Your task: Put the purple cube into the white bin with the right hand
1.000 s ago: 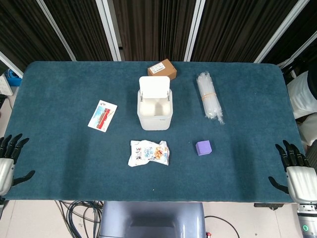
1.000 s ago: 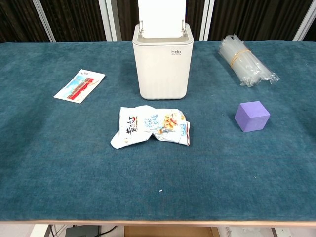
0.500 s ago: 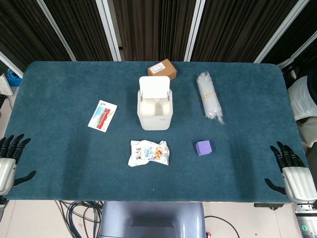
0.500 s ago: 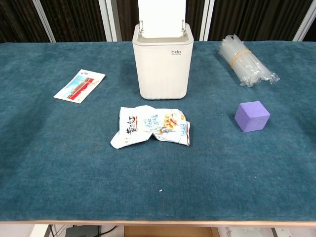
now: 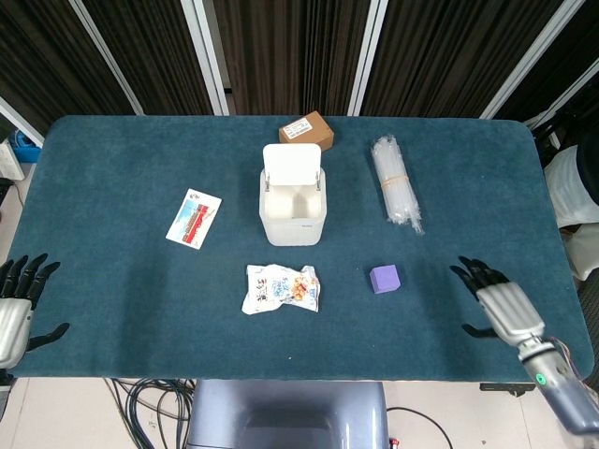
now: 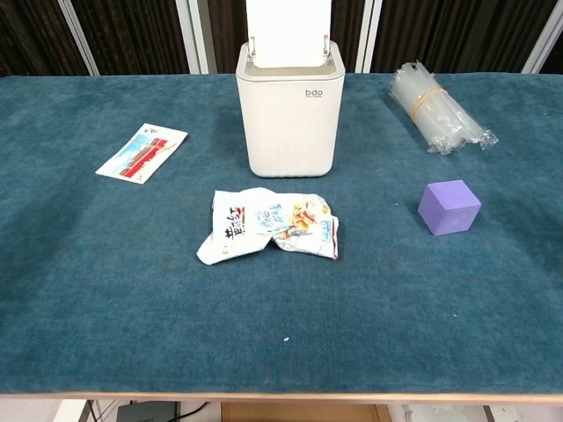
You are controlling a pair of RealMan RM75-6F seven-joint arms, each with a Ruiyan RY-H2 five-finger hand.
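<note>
So far nothing of the task is done, as far as the pictures show: the purple cube sits untouched on the blue table, and the white bin stands with its lid tipped up and its mouth showing. What is left is the whole job, namely reaching the cube, grasping it, carrying it to the bin and dropping it in.

Taking the bin as the landmark, the cube lies in front of it and off to its right, well apart from it. A crumpled snack wrapper lies directly in front of the bin, between the bin and the table's near edge. A flat printed packet lies to the bin's left, a bundle of clear tubes to its right, and a small brown box just behind it.

The right hand is over the table, further right of the bin than the cube is and slightly nearer the front edge. Its fingers are spread and point towards the cube; it holds nothing and, as far as I can tell, touches nothing. A clear gap of table separates it from the cube. The chest view does not show it at all.

The left hand hangs off the table's near left corner, far to the bin's left, fingers spread and empty.
</note>
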